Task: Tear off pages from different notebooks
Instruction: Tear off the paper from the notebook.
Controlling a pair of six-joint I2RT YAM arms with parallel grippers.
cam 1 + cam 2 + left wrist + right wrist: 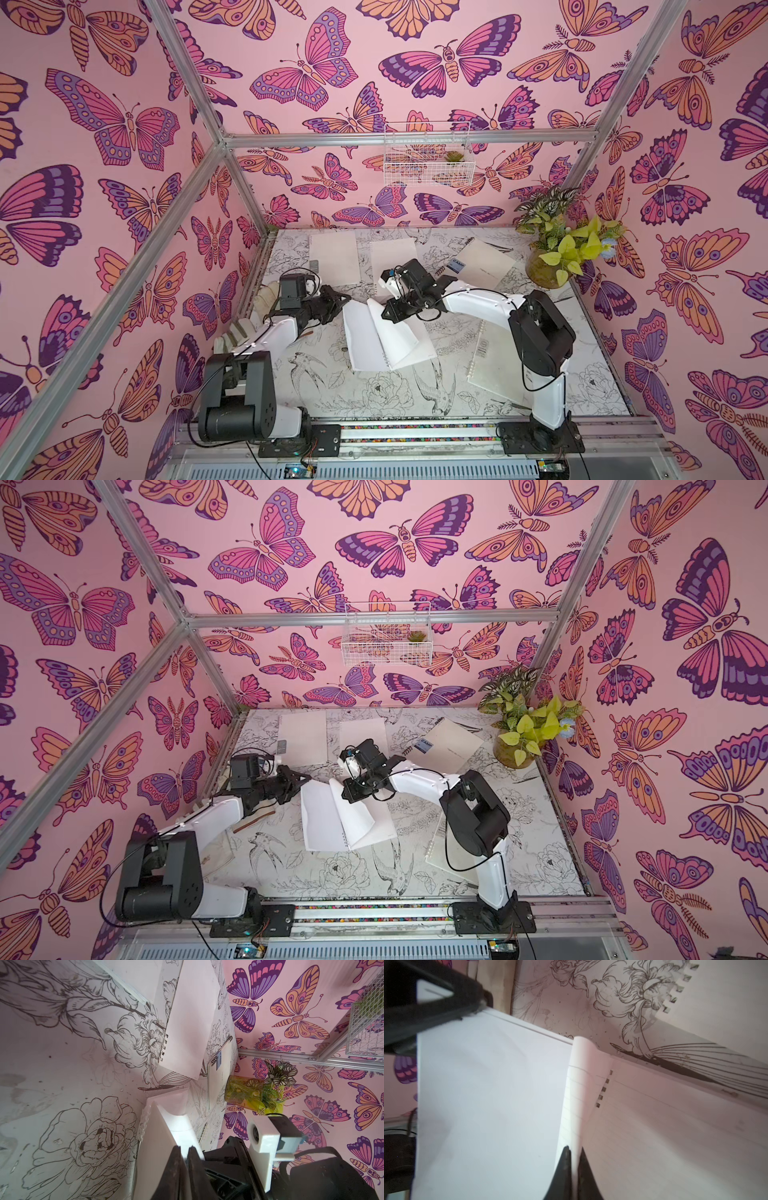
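An open white-ringed notebook lies mid-table. My left gripper is shut on the far corner of its blank left leaf. My right gripper is shut on a lined page, which is lifted and curled up from the rings. A loose page with punched holes lies farther back. A closed notebook is at the back left. The CAMP notebook is at the back right. Another notebook lies under my right arm.
A jar of leafy plants stands in the back right corner. A cream ribbed thing lies at the left edge behind my left arm. A wire basket hangs on the back wall. Aluminium frame bars border the table.
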